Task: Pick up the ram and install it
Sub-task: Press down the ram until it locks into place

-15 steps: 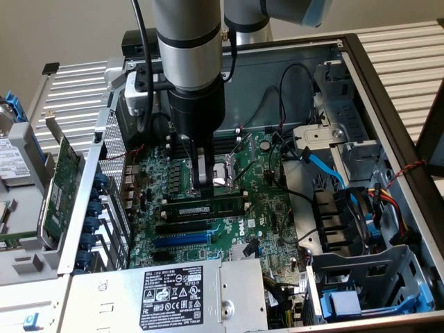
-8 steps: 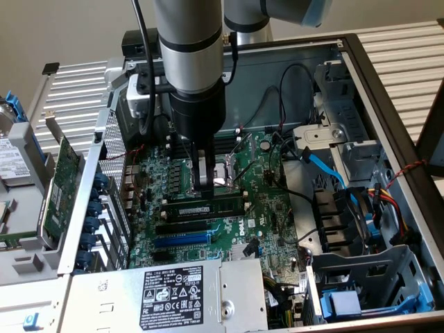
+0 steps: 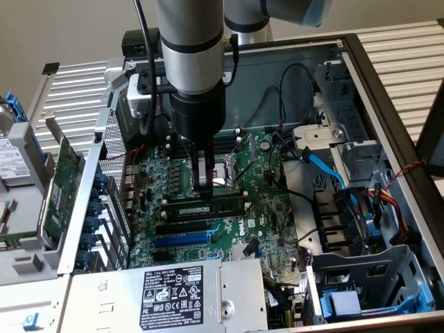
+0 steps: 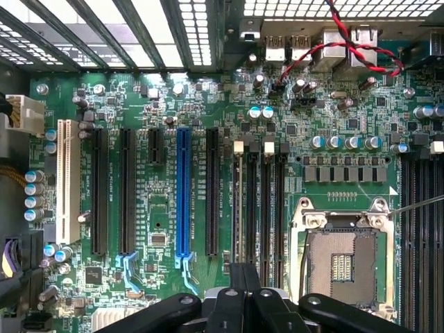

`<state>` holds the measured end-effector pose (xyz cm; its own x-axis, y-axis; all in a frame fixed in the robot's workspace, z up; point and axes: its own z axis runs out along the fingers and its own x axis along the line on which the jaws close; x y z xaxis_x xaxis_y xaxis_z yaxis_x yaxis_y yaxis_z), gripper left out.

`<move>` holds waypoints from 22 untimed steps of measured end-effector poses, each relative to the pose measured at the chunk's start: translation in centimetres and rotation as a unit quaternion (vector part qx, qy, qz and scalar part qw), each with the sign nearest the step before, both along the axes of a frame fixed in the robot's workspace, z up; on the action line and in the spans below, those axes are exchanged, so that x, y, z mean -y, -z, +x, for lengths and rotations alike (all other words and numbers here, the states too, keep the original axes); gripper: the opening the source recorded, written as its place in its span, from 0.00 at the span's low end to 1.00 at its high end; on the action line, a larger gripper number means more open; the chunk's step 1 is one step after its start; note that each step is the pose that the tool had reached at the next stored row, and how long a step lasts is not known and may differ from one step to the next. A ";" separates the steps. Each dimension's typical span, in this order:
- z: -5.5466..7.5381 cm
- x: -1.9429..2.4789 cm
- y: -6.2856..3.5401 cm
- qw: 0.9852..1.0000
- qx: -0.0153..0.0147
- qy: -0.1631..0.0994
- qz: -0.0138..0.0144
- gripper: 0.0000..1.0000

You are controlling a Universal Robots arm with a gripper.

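The ram (image 3: 206, 207), a long thin green stick with black chips and a white label, lies along a memory slot on the motherboard (image 3: 260, 208), level with the board. My gripper (image 3: 204, 186) hangs straight down over the stick's middle, fingers shut together, tips at or just above its top edge; I cannot tell whether they touch. In the wrist view the gripper (image 4: 244, 279) points at the row of black memory slots (image 4: 260, 208), and nothing sits between the fingers.
The CPU socket (image 3: 225, 172) (image 4: 343, 258) lies just beyond the ram. Black and blue expansion slots (image 3: 182, 238) (image 4: 183, 201) run beside it. A green expansion card (image 3: 59, 187) stands outside the case at the exterior view's left. The power supply (image 3: 187, 291) and cables (image 3: 322, 166) crowd the case.
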<state>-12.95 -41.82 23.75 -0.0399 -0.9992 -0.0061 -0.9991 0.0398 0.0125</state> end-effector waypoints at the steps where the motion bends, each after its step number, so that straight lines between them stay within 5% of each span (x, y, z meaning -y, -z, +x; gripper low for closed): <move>1: 0.0 -0.01 0.02 1.000 0.000 0.000 0.000 0.10; 22: 0.0 -0.06 0.74 1.000 0.000 0.000 0.000 0.10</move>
<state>-12.92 -41.76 23.01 -0.0399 -0.9992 -0.0060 -0.9991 0.0398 0.0126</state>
